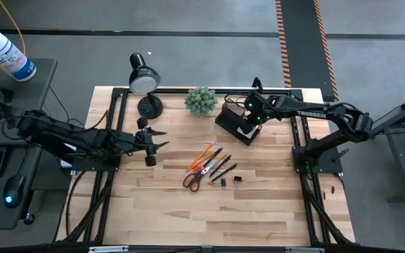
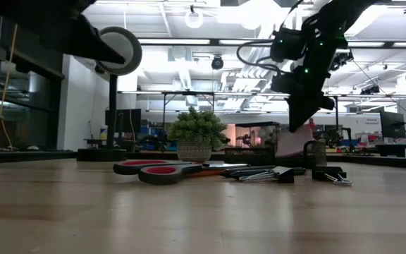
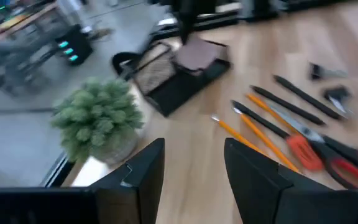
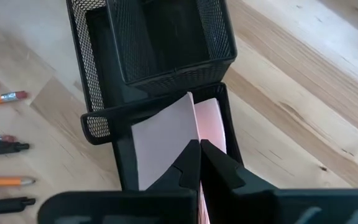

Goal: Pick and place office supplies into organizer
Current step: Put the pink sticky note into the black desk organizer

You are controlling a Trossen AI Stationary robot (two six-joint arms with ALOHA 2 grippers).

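Right gripper (image 4: 199, 155): fingers pinching the pink square sticky-note pad (image 4: 182, 140), low over the black mesh organizer (image 4: 148, 50) tray.
Left gripper (image 1: 159, 140): fingers spread, holding nothing, above the wooden bench (image 1: 259, 204).
Red-handled scissors (image 1: 194, 178): on bench beside pencils.

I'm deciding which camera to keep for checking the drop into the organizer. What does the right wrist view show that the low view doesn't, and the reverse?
Right wrist only: the organizer's mesh cup interior and low tray, with the sticky-note pad over the tray.

Low only: the scissors, plant and lamp.

Both: the right hand shut on the pad above the organizer.
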